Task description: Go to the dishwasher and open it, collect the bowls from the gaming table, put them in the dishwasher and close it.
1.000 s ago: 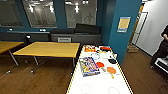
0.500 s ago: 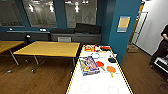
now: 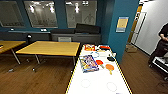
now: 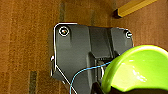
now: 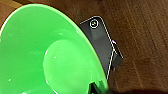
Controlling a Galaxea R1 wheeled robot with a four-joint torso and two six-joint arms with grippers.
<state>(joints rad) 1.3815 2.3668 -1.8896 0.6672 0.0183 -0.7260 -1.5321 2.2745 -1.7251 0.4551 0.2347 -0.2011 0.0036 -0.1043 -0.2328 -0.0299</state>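
At the left wrist, you've got a lime-green bowl (image 4: 140, 67) close under the camera, over bare wood floor (image 4: 25, 50). Dark part of the left gripper (image 4: 98, 88) sits right at its rim. Looks carried, but you can't confirm from this angle: can't tell how far that gripper is closed or whether it really has the bowl.

Same on the right: a green bowl (image 5: 45, 57) sits large and tilted in the right wrist view, inside facing the camera, with the right gripper (image 5: 94, 89) dark at its rim. Grip state: can't tell either.

Handling, my read: glossy plastic-looking shells, so light, stiff and not fragile, but slick. The rim is the only sensible hold, pinching the wall from inside and out. A one-sided rim hold lets a bowl swing, so drive and turn gently and keep the wrists level.

Straight ahead in the head view, the near end of the gaming table (image 3: 100, 85) is bare white top with a yellow edge. Past that lies a colourful game box (image 3: 88, 63), then a red paddle (image 3: 99, 62) and an orange paddle (image 3: 109, 67) beside it, and more boxes at the far end against the blue wall. I can't make out any bowls on top from here.

Left of it stands a yellow-topped table (image 3: 50, 48), close alongside the far end. A person (image 3: 162, 42) stands far right, well apart from the table.
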